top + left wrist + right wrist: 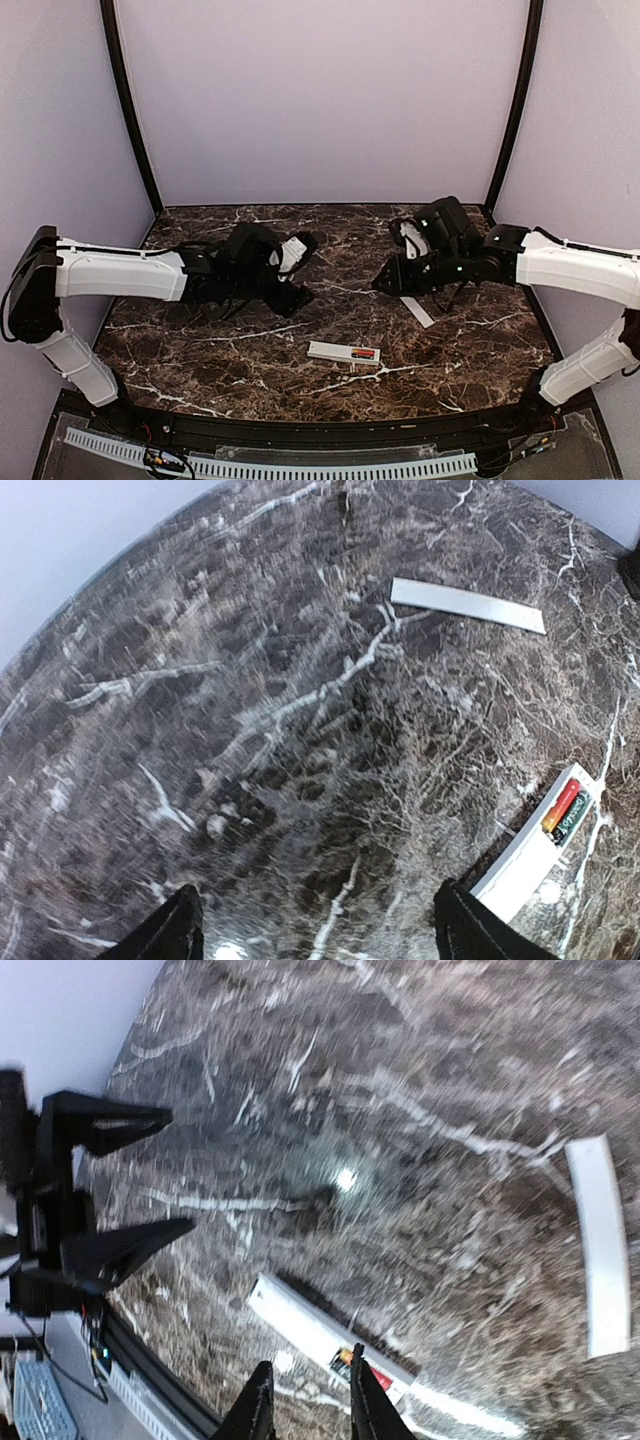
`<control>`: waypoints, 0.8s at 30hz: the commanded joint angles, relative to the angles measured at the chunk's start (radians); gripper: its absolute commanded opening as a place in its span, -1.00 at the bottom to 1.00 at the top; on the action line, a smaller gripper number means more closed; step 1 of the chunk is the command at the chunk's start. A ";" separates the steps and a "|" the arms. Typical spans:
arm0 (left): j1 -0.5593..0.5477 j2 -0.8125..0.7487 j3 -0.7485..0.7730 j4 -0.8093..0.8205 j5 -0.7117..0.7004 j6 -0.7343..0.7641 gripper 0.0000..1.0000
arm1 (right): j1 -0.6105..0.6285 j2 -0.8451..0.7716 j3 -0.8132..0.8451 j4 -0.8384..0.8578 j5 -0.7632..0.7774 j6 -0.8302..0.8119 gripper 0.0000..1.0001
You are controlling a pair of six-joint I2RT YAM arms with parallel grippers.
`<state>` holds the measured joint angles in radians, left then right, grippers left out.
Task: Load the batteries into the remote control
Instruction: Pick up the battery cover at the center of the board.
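The white remote control (335, 351) lies flat near the table's front middle. Both batteries, one red-orange (364, 352) and one dark, sit side by side in its open compartment at the right end. In the left wrist view the remote (520, 868) is at the right edge, with the red battery (562, 803) next to the dark one (573, 818). My left gripper (303, 272) (320, 935) is wide open and empty, left of and behind the remote. My right gripper (385, 283) (312, 1400) is narrowly open and empty, behind the remote (305, 1322) and its batteries (366, 1372).
A thin flat pale-grey strip (418, 311) lies right of centre, behind the remote; it also shows in the left wrist view (467, 605) and the right wrist view (598, 1245). The left gripper's open fingers (120, 1245) show in the right wrist view. The table's front edge (320, 425) is close.
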<state>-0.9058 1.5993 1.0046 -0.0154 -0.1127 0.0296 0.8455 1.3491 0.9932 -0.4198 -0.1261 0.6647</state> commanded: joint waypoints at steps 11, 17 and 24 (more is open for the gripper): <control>0.148 -0.271 0.061 -0.200 -0.002 -0.102 0.98 | -0.228 0.345 0.295 -0.224 0.310 -0.341 -0.63; 0.193 -0.264 0.005 -0.167 -0.013 -0.102 0.98 | -0.256 0.572 0.450 -0.241 0.321 -0.432 -0.48; 0.226 -0.221 0.029 -0.191 0.017 -0.116 0.98 | -0.278 0.706 0.572 -0.293 0.291 -0.459 -0.61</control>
<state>-0.6991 1.3720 1.0283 -0.1799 -0.1146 -0.0685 0.5781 2.0262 1.5143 -0.6624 0.1661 0.2375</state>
